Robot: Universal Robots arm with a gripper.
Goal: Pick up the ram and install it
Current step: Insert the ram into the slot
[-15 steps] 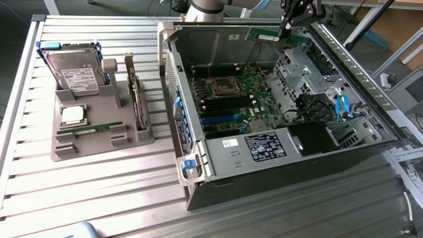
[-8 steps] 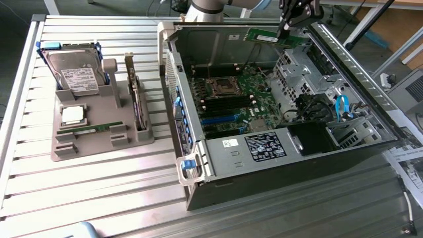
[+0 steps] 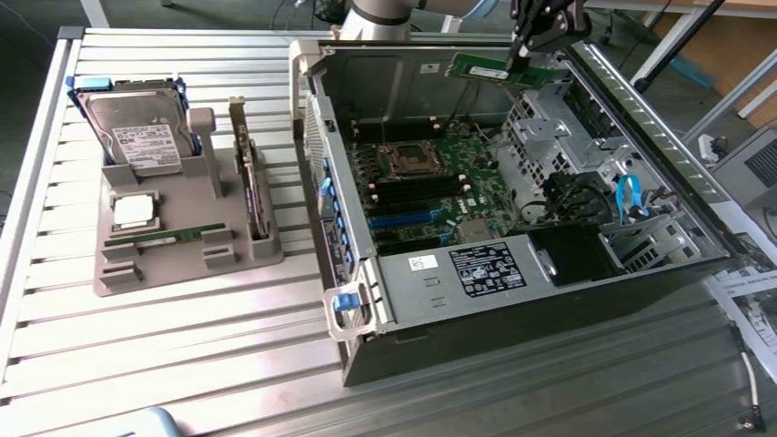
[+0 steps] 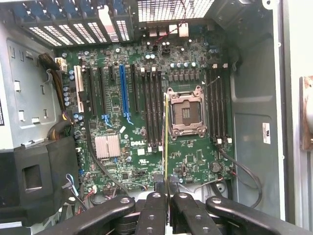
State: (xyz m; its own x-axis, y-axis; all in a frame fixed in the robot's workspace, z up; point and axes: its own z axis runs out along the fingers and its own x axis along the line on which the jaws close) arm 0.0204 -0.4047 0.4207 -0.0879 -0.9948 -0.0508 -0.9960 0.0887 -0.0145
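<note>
Black tool (image 4: 167, 185) is clamped narrow on the ram (image 4: 166, 137), held edge-on above the open case (image 3: 364, 300) (the carry step, by my reading; it is not yet seated). Seating it likely calls for its edge square over one of the empty slots (image 4: 151, 107) beside the bare socket (image 4: 186, 111). That case holds the motherboard (image 4: 122, 147). On the bench (image 3: 182, 364), a grey holder (image 3: 170, 273) keeps a drive (image 3: 144, 132), chip (image 3: 134, 209) and card (image 3: 249, 191).

"Dell" on motherboard (image 4: 138, 147) (white lettering)
</note>
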